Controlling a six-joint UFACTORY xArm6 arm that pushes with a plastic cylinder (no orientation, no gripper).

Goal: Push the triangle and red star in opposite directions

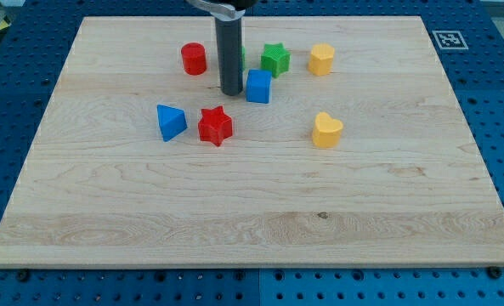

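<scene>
The blue triangle [171, 121] lies left of centre on the wooden board [252, 221]. The red star [215, 126] sits just to its right, close beside it with a small gap. My tip [231, 91] rests on the board above the red star, slightly to the star's right, apart from it. The tip stands just left of a blue cube [258, 87], almost touching it.
A red cylinder [194, 59] stands upper left of the rod. A green star [274, 59] and a yellow hexagonal block [321, 59] lie at the top. A yellow heart [326, 130] lies right of centre. Something green shows partly behind the rod.
</scene>
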